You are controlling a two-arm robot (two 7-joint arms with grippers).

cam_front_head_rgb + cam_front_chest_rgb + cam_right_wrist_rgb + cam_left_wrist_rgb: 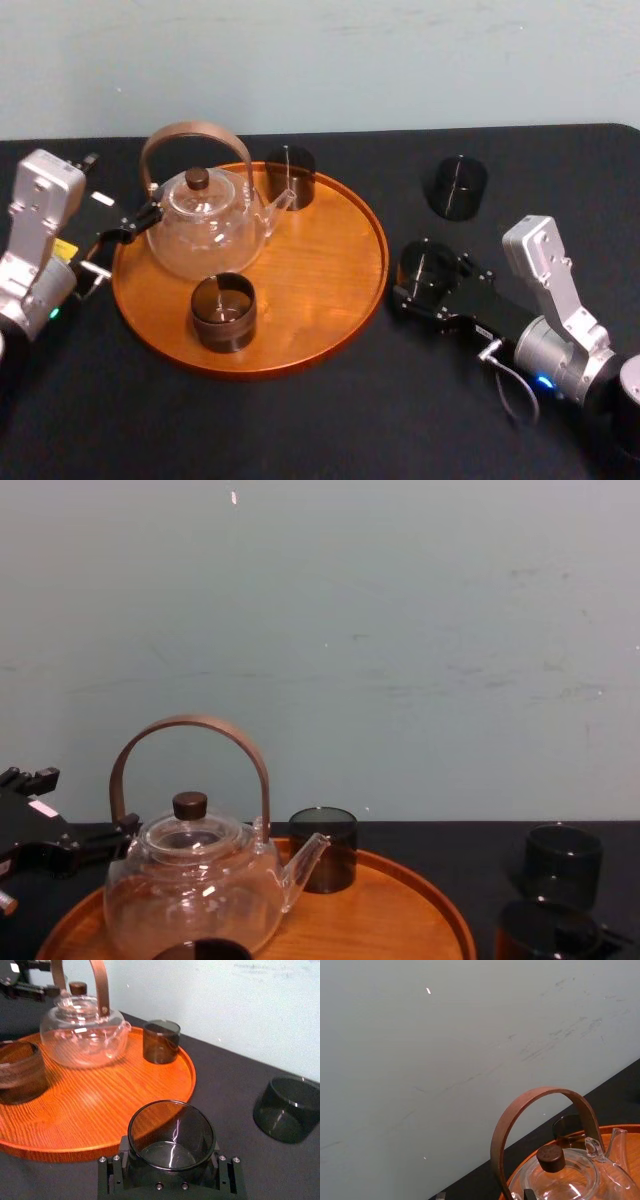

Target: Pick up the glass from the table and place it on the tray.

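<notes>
Nearest me, the glass (171,1135) stands upright, its long axis vertical and mouth up, clamped in my right tool (428,270) over the tabletop (300,430), just right of the tray (330,260) rim. My left tool (143,218) sits at the tray's left edge beside the teapot (205,225); it is open.
</notes>
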